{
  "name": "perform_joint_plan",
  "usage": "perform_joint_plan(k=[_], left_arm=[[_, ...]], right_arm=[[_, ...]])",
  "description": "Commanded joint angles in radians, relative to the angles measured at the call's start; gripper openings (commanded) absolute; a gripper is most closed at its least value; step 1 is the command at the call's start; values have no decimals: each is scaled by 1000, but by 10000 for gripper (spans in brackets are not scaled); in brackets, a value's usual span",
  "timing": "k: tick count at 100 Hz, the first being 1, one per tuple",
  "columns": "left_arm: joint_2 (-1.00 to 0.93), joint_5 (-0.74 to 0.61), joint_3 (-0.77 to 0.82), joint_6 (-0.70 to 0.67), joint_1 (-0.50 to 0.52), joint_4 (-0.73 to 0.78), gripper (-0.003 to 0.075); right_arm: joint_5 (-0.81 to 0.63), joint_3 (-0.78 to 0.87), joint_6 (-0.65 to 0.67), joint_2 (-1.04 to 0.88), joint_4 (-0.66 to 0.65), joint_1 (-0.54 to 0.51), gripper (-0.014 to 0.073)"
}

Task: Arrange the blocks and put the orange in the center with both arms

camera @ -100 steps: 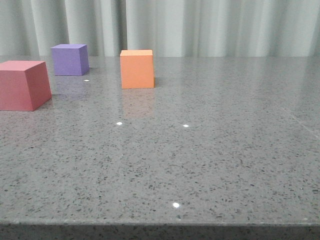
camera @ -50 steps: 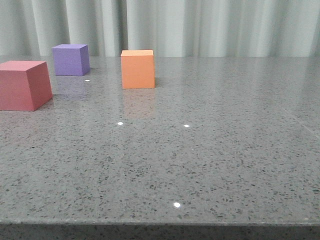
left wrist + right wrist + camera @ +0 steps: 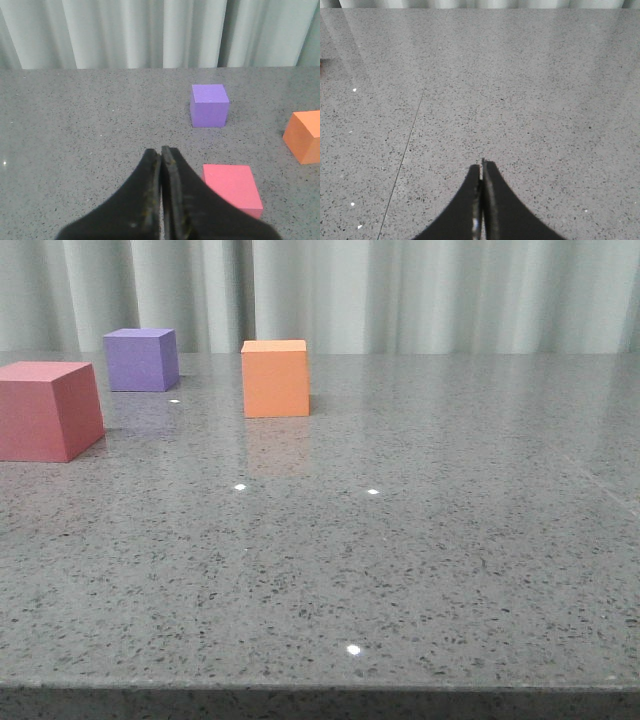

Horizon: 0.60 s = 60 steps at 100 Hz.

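Observation:
In the front view the pinkish-red cube sits at the left edge, the purple cube behind it and the orange cube to their right. No gripper shows there. In the left wrist view my left gripper is shut and empty above the table; the pinkish-red cube lies just beside its fingers, the purple cube farther off, the orange cube cut by the frame edge. In the right wrist view my right gripper is shut and empty over bare table, with no cube in sight.
The grey speckled table runs to a front edge low in the front view. A pale pleated curtain hangs behind it. A thin seam line crosses the tabletop in the right wrist view.

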Motion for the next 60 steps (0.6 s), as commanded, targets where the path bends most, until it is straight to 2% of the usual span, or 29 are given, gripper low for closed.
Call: perform_joint_plan(k=[1, 19, 26, 35, 40, 45, 52, 57, 60], left_arm=[[24, -86, -34, -3, -1, -4, -20], [56, -84, -34, -3, -1, -8, -15], [69, -82, -34, -3, -1, -8, 35], [78, -76, -32, -3, -1, -8, 194], [85, -76, -32, -3, -1, -8, 319], [89, -74, -32, -3, -1, -8, 479], [101, -82, -32, -3, -1, -8, 649], [108, -95, -32, -3, -1, -8, 713], [114, -103, -32, -3, -1, -8, 714]], right_arm=[[-81, -25, -4, 5, -23, -8, -110], [-81, -25, -4, 5, -23, -8, -110], [-81, -25, -4, 5, -23, -8, -110], [-81, -25, -4, 5, -23, -8, -110], [-81, -25, -4, 5, -23, -8, -110], [-81, -25, -4, 5, -23, -8, -110], [-81, -25, -4, 5, -23, -8, -110], [-81, -25, -4, 5, -23, -8, -110], [-81, -25, -4, 5, -23, -8, -110]])
